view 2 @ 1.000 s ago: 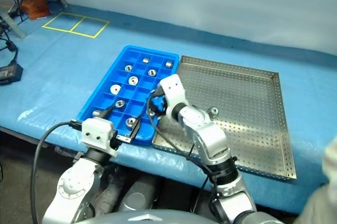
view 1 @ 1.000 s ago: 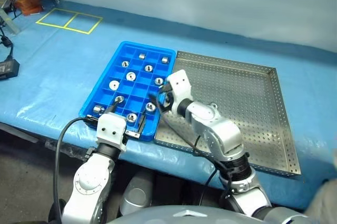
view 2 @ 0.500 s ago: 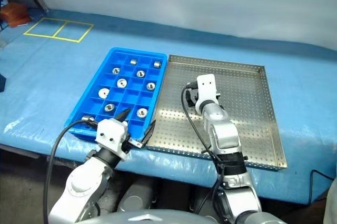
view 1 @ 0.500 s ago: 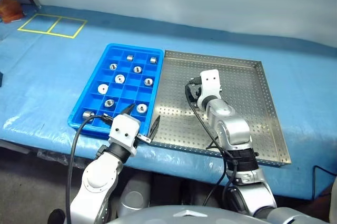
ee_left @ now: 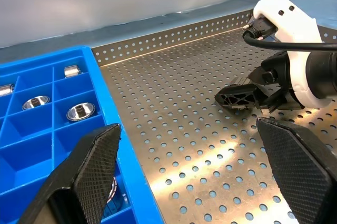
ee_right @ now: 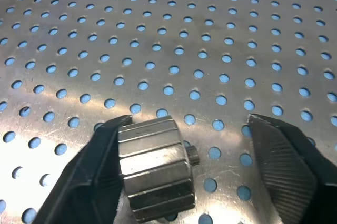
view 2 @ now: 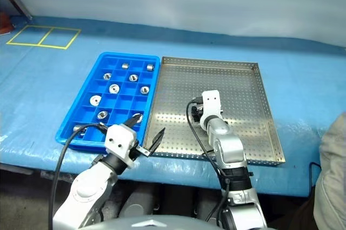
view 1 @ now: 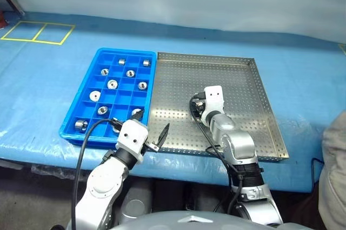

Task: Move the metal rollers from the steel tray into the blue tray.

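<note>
Jaws on our right gripper (ee_right: 184, 182) are straddling one of the metal rollers (ee_right: 155, 169) on the steel tray (view 1: 238, 79), not yet clamping; our left gripper (ee_left: 195, 176) is gaping empty beside the blue tray (view 1: 81, 95). We are risking an off-centre pinch, with the roller touching just one finger and possibly squirting away.

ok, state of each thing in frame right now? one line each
left gripper: open, holding nothing, near the front edge where the two trays meet
right gripper: low over the steel tray floor, fingers apart, roller between them, one finger against it
metal roller: lying on its side on the steel tray, not lifted
steel tray: one roller left in it
blue tray: several rollers, one per compartment, other compartments empty
</note>
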Robot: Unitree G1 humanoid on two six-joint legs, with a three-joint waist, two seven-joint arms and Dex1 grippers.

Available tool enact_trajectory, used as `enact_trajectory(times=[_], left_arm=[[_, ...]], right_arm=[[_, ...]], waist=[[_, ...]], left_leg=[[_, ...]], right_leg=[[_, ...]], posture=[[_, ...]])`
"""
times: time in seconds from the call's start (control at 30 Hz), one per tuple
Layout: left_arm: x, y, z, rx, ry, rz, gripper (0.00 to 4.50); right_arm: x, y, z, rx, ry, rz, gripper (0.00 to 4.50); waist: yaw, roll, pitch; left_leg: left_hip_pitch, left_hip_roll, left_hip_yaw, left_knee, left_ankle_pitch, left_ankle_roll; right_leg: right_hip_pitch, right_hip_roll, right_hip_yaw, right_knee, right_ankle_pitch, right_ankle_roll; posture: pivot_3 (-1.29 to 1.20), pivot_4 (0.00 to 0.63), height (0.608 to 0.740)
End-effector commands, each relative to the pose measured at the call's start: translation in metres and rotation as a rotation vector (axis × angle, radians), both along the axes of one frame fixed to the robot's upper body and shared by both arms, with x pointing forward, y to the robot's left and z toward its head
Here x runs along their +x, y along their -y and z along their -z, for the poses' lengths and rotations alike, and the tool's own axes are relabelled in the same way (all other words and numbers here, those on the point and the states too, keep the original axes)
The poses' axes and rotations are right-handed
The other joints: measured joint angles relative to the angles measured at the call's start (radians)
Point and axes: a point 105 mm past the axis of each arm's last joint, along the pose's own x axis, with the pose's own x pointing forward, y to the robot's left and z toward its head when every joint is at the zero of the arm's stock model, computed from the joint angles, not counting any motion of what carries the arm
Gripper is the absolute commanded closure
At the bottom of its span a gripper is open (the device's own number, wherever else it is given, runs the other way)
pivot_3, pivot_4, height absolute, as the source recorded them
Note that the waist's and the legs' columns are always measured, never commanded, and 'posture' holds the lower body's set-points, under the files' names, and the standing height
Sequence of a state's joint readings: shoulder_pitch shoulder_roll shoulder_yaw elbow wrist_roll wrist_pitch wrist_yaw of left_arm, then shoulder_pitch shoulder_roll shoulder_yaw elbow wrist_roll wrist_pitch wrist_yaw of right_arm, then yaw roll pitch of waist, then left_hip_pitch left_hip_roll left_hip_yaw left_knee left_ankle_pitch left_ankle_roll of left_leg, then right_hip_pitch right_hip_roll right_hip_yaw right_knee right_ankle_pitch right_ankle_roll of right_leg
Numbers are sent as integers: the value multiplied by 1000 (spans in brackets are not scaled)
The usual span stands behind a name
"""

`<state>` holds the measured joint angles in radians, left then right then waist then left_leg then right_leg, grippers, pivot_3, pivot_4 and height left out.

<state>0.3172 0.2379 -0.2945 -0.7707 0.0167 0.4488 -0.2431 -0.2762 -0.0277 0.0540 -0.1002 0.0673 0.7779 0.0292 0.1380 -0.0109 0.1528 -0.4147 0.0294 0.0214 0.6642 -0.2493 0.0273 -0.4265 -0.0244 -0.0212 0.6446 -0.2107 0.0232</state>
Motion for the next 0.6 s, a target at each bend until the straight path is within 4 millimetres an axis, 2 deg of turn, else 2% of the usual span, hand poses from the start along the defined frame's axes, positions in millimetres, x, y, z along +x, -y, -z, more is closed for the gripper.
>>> enact_trajectory(times=[0.03, 0.13, 0.17, 0.3, 0.47, 0.6], left_arm=[[-1, 3, -6, -23, 24, 10, 0], [-1, 3, -5, -22, 22, 8, 0], [-1, 3, -5, -21, 22, 7, 0], [0, 2, -5, -17, 25, -1, 0], [0, -1, -6, -15, 35, -32, 0], [1, -6, -8, -17, 44, -74, 0]], right_arm=[[-6, -10, -2, 14, -2, -41, 2117], [-7, -10, -2, 16, 0, -48, 3078], [-7, -12, -4, 13, 6, -57, 3213], [-4, -21, -20, 23, 45, -103, 3208], [1, -60, -58, 13, 145, -271, 3208], [5, -102, -87, 33, 233, -417, 3208]], waist=[[-2, 0, 0], [-4, 0, 0], [-4, 0, 0], [-4, 0, 0], [-3, 1, 1], [4, 1, 0]], left_leg=[[0, 0, 0, 0, 0, 0], [1, 0, 1, 0, 0, 0], [1, 0, 1, 0, 0, 0], [1, 0, 2, 0, 0, 0], [0, 0, 2, 0, 0, 0], [1, 0, 2, -1, 0, 0]], right_leg=[[0, 0, 0, 0, 0, 0], [0, 0, 1, 0, 0, 0], [0, 0, 1, 0, 0, 0], [0, 0, 3, 0, -2, -2], [-2, 1, 4, 1, 0, 1], [-1, 2, 3, 1, 1, 1]], posture=[[342, 150, 740], [346, 150, 740], [346, 150, 740], [362, 150, 740], [389, 150, 740], [427, 150, 740]])
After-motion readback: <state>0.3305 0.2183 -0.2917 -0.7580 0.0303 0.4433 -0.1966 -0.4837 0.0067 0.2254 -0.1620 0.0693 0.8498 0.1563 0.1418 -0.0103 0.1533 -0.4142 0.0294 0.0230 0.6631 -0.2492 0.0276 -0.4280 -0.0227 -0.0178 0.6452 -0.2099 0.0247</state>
